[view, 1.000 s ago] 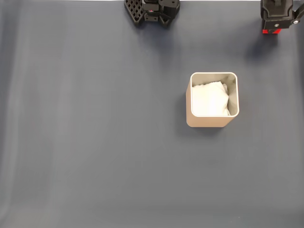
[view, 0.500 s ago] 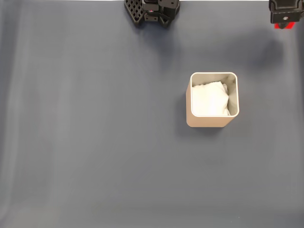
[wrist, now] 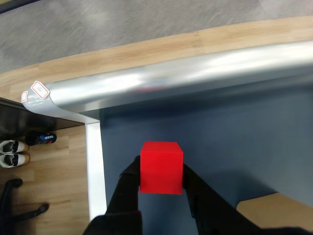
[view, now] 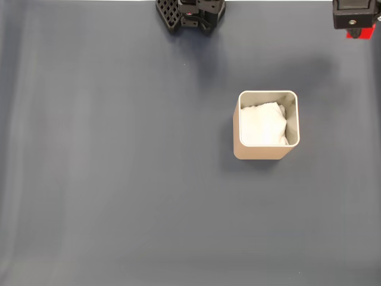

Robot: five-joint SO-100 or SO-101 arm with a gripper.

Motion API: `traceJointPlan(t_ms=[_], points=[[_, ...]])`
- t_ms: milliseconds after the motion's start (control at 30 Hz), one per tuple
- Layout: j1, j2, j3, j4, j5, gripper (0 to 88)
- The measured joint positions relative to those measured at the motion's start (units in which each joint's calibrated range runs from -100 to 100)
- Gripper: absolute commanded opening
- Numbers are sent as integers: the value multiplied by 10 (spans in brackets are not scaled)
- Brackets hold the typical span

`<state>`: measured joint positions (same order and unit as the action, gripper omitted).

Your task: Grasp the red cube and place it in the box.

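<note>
Gripper: in the wrist view the gripper (wrist: 161, 177) is clamped on the red cube (wrist: 161, 167), one finger pressed to each side face.
Cube position: it is held clear of the table (view: 119, 179), at the top right corner of the fixed view, well apart from the box (view: 266, 126).
Reason for hold: judged as carriage towards the box.
Orientation: faces roughly square to the fingers; no long axis is shown.

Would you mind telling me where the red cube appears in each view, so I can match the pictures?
Fixed view: top right corner, a red sliver of the cube below the black gripper.
Wrist view: lower centre, cube clamped between the jaws.
Shared landmark: the beige box, at the wrist view's bottom right.
</note>
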<state>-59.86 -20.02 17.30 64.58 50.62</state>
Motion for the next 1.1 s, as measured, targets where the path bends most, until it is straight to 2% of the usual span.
traceJointPlan(t_ms=[500,1100], points=[[97,-61,-5,64,5,107],[229,-71,-5,74,23,98]])
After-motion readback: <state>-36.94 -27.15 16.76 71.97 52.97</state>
